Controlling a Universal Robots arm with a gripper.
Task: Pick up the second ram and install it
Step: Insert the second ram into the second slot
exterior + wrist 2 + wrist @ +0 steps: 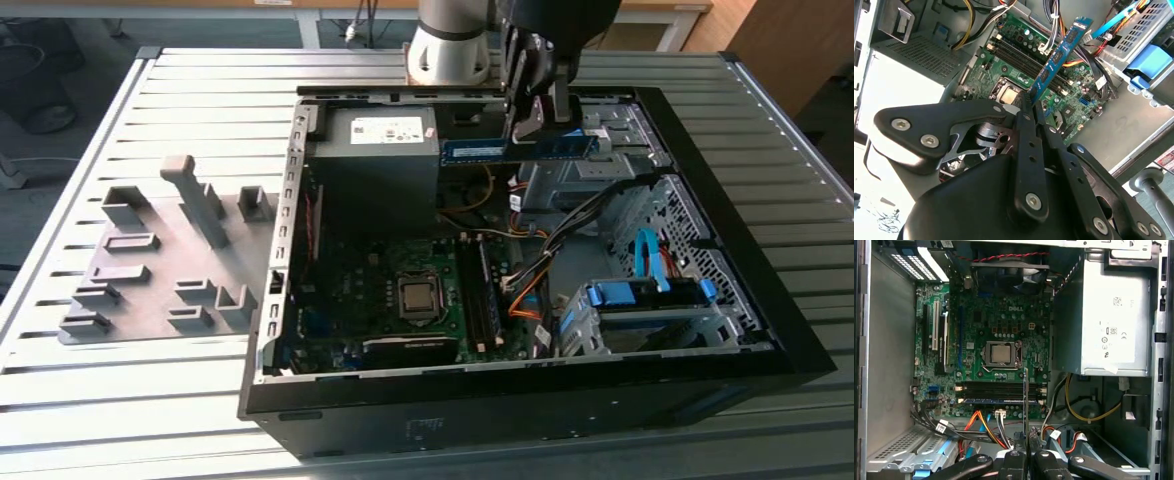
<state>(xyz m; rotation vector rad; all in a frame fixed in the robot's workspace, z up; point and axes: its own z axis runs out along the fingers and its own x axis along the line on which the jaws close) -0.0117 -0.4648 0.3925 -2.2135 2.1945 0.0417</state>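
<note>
- Black linkage fingers (pixel 1026 150) of my gripper (pixel 1033 107) are crowding the foreground in the second wrist view, clamping shut near the middle of the second ram (pixel 1060 54), a long, thin blue-green circuit-board stick with dark chips.
- I am holding that stick in the air above the open black computer case (pixel 747 330); in the exterior view it is lying level (pixel 514 149), just to the right of the grey metal power supply box (pixel 376 140) near the case's far wall.
- In the first wrist view the stick is showing edge-on as a thin dark line (pixel 1026 390) rising from between my fingers and crossing the row of black memory slots (pixel 999 388) on the green motherboard (pixel 979 330).
- One blue-green stick (pixel 996 401) is already sitting in a slot beside that row.
- Nearby the square silver processor (pixel 1000 353) is sitting bare in its socket.
- Out on the slatted metal table (pixel 147 400), grey plastic fixture blocks (pixel 167 265) are standing to the exterior view's left of the case.
</note>
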